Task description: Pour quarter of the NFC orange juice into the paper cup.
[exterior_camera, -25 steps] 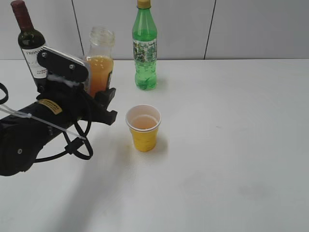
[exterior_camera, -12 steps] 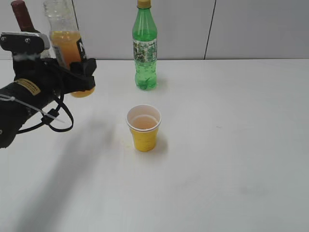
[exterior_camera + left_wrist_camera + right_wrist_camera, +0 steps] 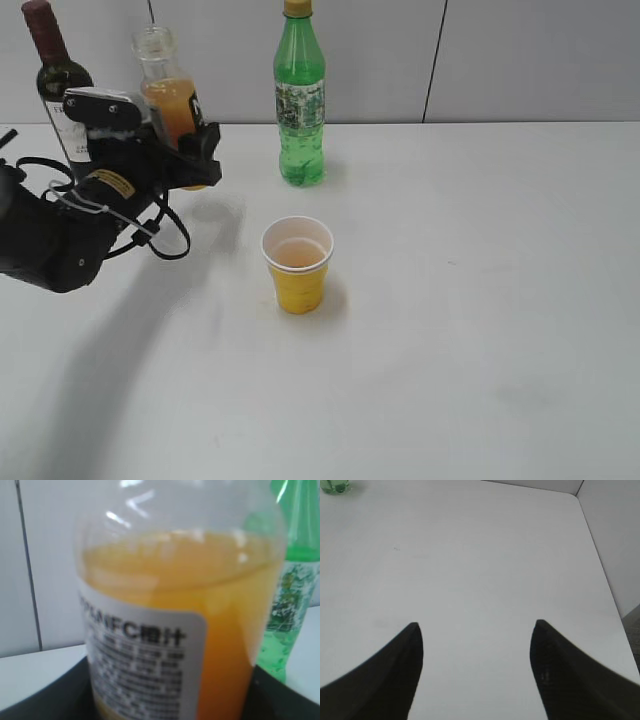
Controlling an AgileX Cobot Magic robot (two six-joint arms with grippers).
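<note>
Backdrop: grey panelled wall (image 3: 520, 60) with dark vertical seams runs along the far edge.
Table: white tabletop (image 3: 480, 330) fills the scene, with the left arm's shadow falling on its left side.
Left arm: black arm (image 3: 60, 235) with looping cables reaches in from the left edge toward the far left.
Wine bottle: dark wine bottle (image 3: 55, 80) stands upright at the far left, just behind the arm.
Green bottle: tall green plastic bottle (image 3: 300, 95) with a yellow cap stands at the far centre, well apart from the cup.
Left gripper: left gripper (image 3: 185, 150) is clamped on the juice bottle's lower body, its dark fingers on either side.
NFC orange juice: NFC orange juice (image 3: 172, 100) is at the far left beside the wine bottle, uncapped, leaning slightly left; the left wrist view shows its label and orange liquid (image 3: 200, 630) up close.
Right gripper: right gripper (image 3: 476, 630) has its fingers spread apart over bare table, holding nothing.
Paper cup: paper cup (image 3: 297, 265) stands upright near the centre, right of and nearer than the held bottle, with a shallow layer of pale orange liquid inside.
</note>
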